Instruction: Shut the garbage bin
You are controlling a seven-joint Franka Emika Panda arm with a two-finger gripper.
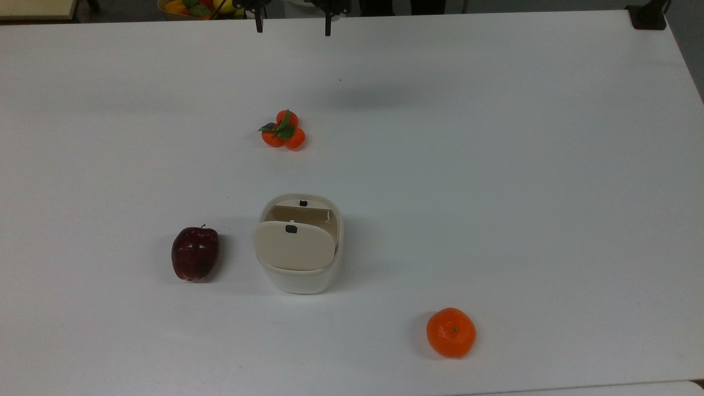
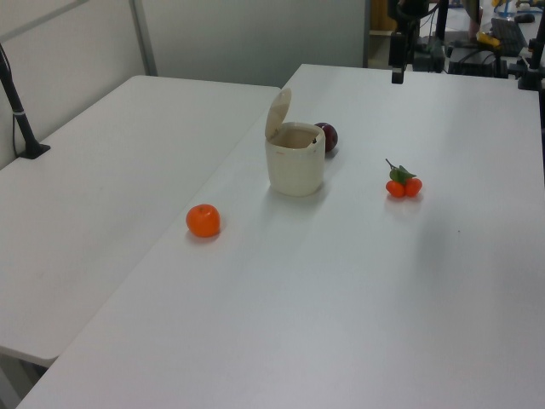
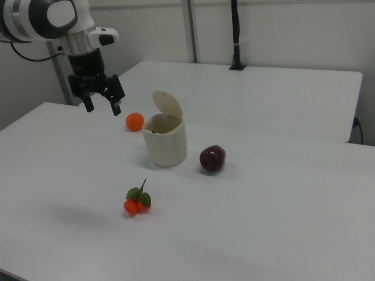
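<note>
1. Standing upright near the middle of the white table (image 1: 495, 165), the garbage bin (image 1: 300, 278) has its long axis vertical and its mouth facing up.
2. Its beige lid (image 1: 292, 247) is raised on the hinge, tilted up and back; in the right view the lid (image 3: 167, 105) rises above the rim, and in the left view it leans toward the left view's right.
3. A dark red apple (image 1: 194, 253) lies just beside the bin on the top view's left.
4. A single orange (image 1: 451, 332) sits well apart, toward the top view's lower right.
5. A cluster of small oranges with leaves (image 1: 284, 130) lies between the bin and the gripper (image 1: 292, 25).
6. The gripper (image 3: 102, 106) hangs in the air with fingers spread apart, holding nothing.
</note>
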